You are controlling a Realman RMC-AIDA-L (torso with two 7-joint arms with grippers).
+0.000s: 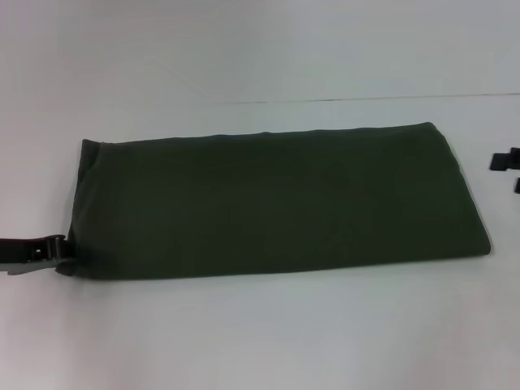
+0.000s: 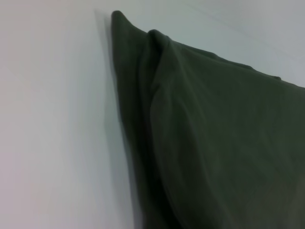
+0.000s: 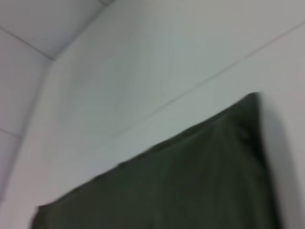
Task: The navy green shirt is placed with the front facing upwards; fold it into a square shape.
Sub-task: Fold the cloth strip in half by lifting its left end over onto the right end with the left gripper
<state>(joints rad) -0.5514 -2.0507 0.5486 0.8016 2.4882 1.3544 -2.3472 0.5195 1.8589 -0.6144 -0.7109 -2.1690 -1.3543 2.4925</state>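
Where the navy green shirt (image 1: 276,203) lies folded into a long plain strip across the white table (image 1: 260,333), its edges run straight, with bare surface on every side. The left gripper (image 1: 58,253) sits at the strip's near-left corner, touching the cloth; whether it pinches cannot be told. The right gripper (image 1: 505,161) is moving just off the right end.

A bare test bench, likely a lab; plain white flat tabletop (image 1: 260,333); blank white wall (image 1: 244,41) behind.
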